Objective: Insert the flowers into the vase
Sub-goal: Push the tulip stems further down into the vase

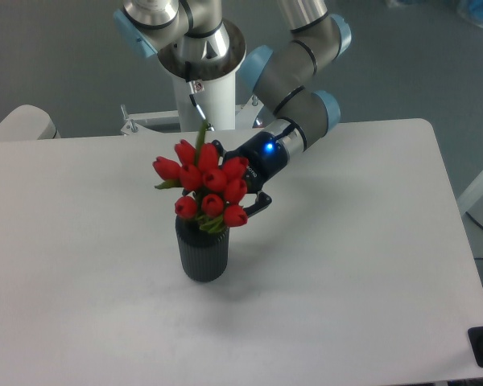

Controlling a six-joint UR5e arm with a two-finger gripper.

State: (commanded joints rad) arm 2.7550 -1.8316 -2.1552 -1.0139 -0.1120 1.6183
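Note:
The red tulip flowers stand upright with their stems down inside the dark grey ribbed vase. The lowest buds rest at the vase's rim. The vase stands on the white table, left of centre. My gripper sits just behind and to the right of the bunch, coming in from the upper right. Its jaws are spread: one dark finger shows above the buds and the other finger below right of them. The gripper looks open and no longer clamps the stems, which the buds hide.
The arm's white base column rises at the table's far edge, directly behind the vase. A pale rounded object sits off the table's far left corner. The table's right edge runs near a white frame.

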